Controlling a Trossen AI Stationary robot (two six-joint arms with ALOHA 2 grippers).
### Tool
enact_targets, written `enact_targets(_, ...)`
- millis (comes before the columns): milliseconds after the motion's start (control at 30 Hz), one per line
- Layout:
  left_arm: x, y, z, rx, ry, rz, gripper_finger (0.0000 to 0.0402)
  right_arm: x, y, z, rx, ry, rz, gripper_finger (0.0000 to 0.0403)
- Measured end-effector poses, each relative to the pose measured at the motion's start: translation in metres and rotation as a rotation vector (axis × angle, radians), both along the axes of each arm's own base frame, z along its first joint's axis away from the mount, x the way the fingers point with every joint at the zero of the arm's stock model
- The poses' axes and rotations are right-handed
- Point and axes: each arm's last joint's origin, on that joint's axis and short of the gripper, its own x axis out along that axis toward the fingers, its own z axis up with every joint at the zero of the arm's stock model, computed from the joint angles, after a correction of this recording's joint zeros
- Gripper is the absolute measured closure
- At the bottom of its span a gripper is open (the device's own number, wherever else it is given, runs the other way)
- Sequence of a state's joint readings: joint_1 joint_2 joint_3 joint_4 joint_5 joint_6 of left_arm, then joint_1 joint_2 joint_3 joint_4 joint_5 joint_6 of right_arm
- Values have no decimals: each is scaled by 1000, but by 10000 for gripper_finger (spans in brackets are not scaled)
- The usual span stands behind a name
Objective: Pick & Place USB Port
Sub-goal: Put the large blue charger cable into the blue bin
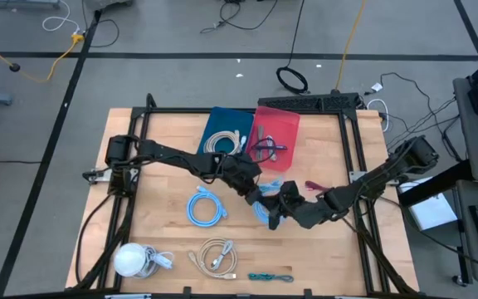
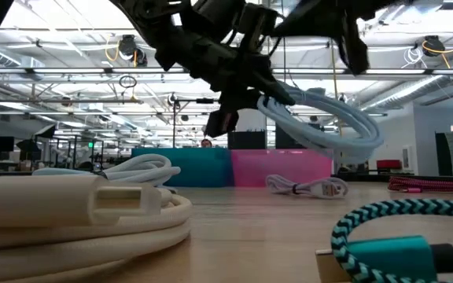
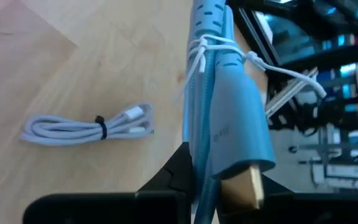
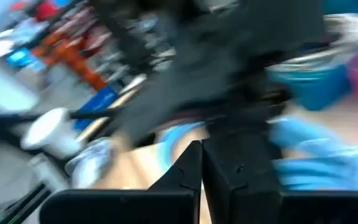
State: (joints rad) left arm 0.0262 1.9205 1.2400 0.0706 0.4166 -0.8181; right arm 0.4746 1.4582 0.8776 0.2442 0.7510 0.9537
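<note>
Left pincer (image 1: 260,202) lifts the bundled light-blue USB cable (image 3: 222,112) off the wooden counter (image 1: 164,249).

The left pincer is narrowed onto the tied coil, whose gold plug points back toward the gripper's palm, its long axis roughly in line with the fingers. It hangs in the air, near the pink plastic bin (image 1: 276,129), on the arms' side of it. The right pincer (image 1: 285,203) sits shut just beside the cable, seemingly empty, though its own view is too smeared to confirm.

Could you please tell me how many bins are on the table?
2: a blue bin at the table's far edge, and a pink bin right beside it, on its right in the high view. No others show.
</note>
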Motion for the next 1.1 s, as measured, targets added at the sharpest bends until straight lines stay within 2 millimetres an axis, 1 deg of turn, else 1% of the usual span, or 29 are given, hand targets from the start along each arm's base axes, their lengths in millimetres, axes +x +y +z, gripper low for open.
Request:
enact_targets(100, 0, 1, 2, -30, -8, -17, 369, 5, 5, 14, -29, -100, 112, 397)
enact_targets(200, 1, 3, 9, -77, -53, -61, 369, 6, 7, 27, -53, -222, 178, 380)
enact_targets(267, 2, 8, 19, -123, -100, -66, 369, 4, 6, 38, -39, -300, 196, 366)
enact_targets(333, 0, 17, 33, -133, -151, -28, 369, 0, 5, 50, -26, -370, 217, 350)
enact_targets(433, -10, 44, 45, -97, -152, 98, 369, -13, 9, 78, 10, -511, 274, 326)
enact_targets(500, -22, 64, 61, -56, -168, 165, 369, -21, 13, 86, -10, -551, 292, 309)
enact_targets(567, -40, 84, 86, -5, -199, 205, 369, -24, 14, 87, -53, -549, 282, 293)
enact_targets(633, -57, 105, 98, 53, -180, 268, 369, -29, 13, 93, -73, -569, 263, 278)
enact_targets(733, -80, 134, 94, 115, -61, 386, 369, -37, 12, 104, -76, -612, 264, 261)
enact_targets(867, -105, 160, 94, 167, 48, 496, 369, -35, 12, 100, -103, -587, 264, 248)
enact_targets(900, -110, 166, 89, 169, 76, 517, 369, -35, 12, 100, -103, -587, 261, 246)
enact_targets(1000, -123, 185, 63, 141, 188, 611, 369, -37, 12, 102, -97, -599, 266, 245)
enact_targets(1100, -138, 203, 42, 81, 237, 686, 369, -36, 13, 100, -104, -582, 267, 246)
